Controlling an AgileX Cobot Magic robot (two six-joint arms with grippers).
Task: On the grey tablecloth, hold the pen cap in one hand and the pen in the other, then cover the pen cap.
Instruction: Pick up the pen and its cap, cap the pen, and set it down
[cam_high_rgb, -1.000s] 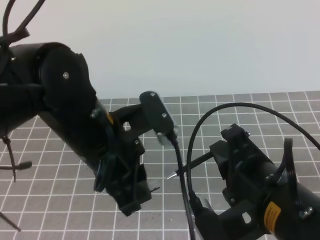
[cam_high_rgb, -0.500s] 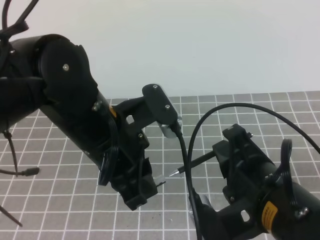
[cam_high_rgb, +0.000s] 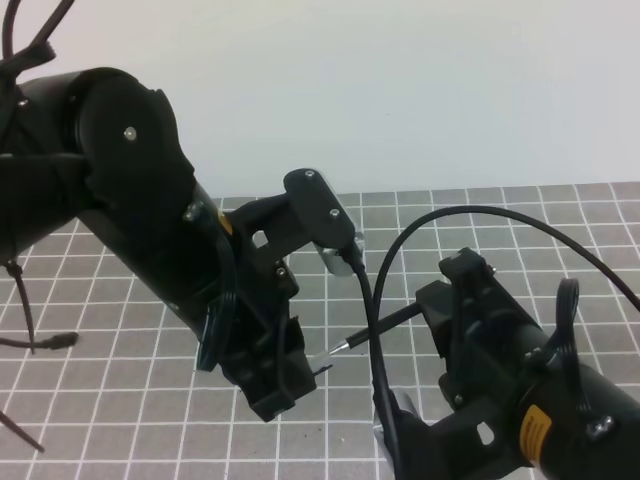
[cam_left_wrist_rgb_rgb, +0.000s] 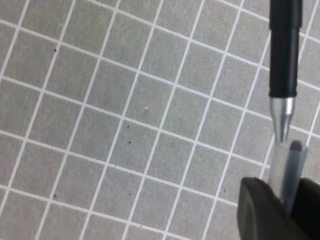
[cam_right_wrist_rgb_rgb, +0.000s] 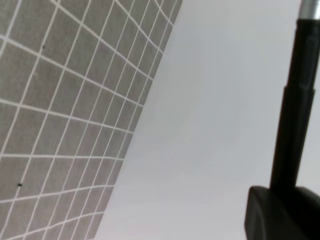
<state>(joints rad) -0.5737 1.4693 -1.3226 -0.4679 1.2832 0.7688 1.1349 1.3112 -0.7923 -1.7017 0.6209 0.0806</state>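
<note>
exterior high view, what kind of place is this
Probably a lab test bench: flat grey white-gridded tablecloth, plain pale wall, and two black robot arms, left tool and right tool.

You had a plain pale wall (cam_high_rgb: 400, 90) behind the work area, filling the upper half of the high view. It also showed in the right wrist view, blank, nothing else non-task visible.

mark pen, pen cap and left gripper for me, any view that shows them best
pen (cam_left_wrist_rgb_rgb: 284, 55), left wrist view, on the black barrel above the silver tip.
pen cap (cam_left_wrist_rgb_rgb: 290, 165), left wrist view, on its translucent open end at the pen tip.
left gripper (cam_left_wrist_rgb_rgb: 280, 212), left wrist view, between the dark fingertips clamping the cap.
</note>
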